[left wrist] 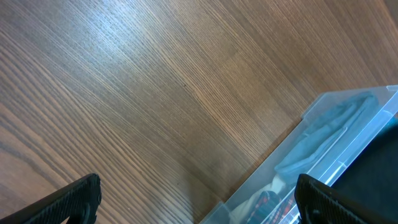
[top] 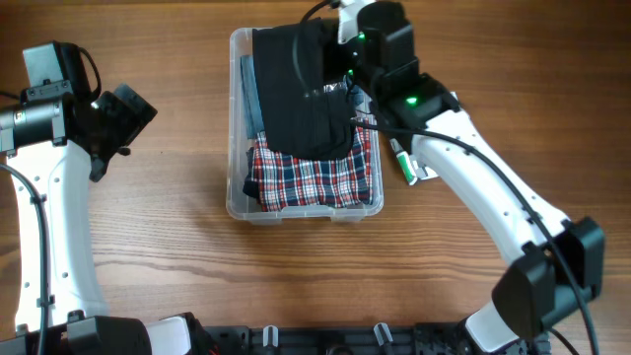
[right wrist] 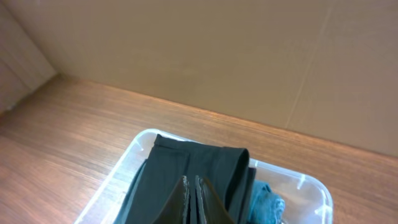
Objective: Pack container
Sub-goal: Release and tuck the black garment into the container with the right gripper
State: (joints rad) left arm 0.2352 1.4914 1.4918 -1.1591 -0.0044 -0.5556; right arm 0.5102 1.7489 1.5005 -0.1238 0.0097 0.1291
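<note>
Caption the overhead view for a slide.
Right pincer shut and empty above black garment in the clear container holding plaid cloth; left pincer open nearby.

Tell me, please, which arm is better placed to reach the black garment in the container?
Right: the right end effector is shut and empty above the black garment in the container; the left end effector sits open and empty beside it.

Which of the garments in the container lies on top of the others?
The black garment; it covers the plaid one and the blue one, which show only beside it.
</note>
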